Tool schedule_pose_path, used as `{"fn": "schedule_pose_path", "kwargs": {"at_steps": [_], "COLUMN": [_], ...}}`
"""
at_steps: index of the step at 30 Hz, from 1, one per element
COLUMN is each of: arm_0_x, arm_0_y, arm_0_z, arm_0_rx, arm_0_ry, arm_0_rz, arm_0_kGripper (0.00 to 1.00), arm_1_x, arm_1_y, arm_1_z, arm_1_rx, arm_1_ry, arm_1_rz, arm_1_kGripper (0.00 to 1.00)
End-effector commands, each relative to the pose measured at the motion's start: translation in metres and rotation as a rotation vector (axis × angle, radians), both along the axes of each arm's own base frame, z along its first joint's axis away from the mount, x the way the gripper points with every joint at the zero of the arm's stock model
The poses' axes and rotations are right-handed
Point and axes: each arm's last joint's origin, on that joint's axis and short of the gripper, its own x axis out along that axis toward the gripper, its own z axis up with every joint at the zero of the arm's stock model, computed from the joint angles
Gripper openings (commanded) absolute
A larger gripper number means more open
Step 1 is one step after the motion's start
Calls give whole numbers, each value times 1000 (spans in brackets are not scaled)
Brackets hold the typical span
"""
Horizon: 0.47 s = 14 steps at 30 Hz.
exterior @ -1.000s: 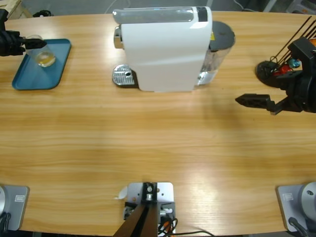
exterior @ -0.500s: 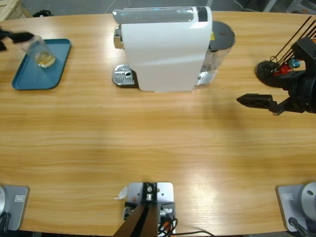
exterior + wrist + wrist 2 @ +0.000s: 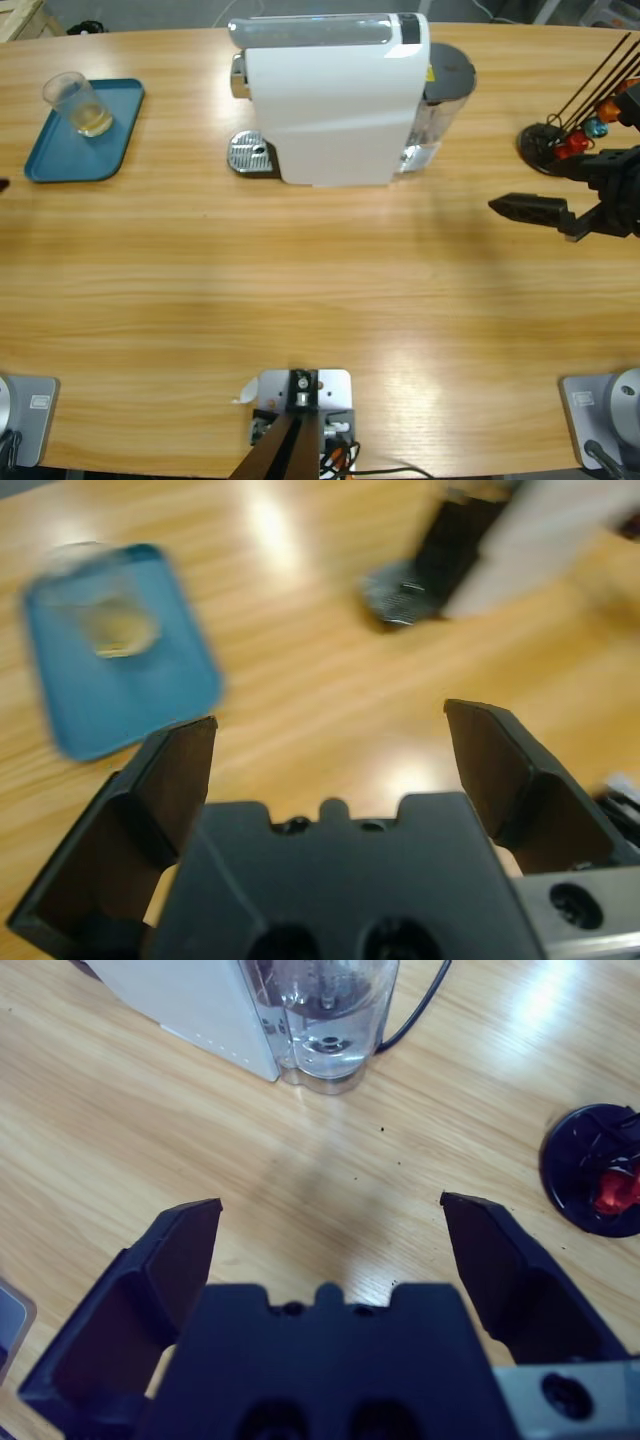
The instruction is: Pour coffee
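the coffee point(image 3: 93, 122) sits shallow in a clear glass point(image 3: 76, 101) on the blue tray point(image 3: 60, 160) at the desk's point(image 3: 320, 290) far left corner. light, slick and breakable; take it round the middle. the left gripper point(image 3: 330, 770), fingers wide and empty, has let go and backed off since a second ago; the right gripper point(image 3: 330, 1250) hangs wide too.

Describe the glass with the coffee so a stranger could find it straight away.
Start at the big white coffee machine at the table's far side, then look toward its spout end to the blue tray. The glass stands on it: small, clear, a little pale yellow coffee at the bottom, the tray's only item.
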Motion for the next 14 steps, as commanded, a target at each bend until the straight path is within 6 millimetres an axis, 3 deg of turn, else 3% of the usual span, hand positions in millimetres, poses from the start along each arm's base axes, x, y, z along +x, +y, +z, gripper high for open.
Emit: {"fn": "schedule_pose_path", "kwargs": {"at_steps": [1, 14], "arm_0_x": [-23, -31], "arm_0_y": [-13, -11], "arm_0_z": [-6, -13], "arm_0_rx": [-130, -162], "arm_0_ry": [98, 38], "arm_0_rz": [-254, -265], "arm_0_kGripper": [991, 991], "arm_1_x": [-10, -17], "arm_1_y": [-2, -7], "arm_1_z": [-8, -9], "arm_1_rx": [15, 34], "arm_1_ry": [12, -5], "arm_1_rz": [20, -8], "arm_1_kGripper": [1000, 1000]}}
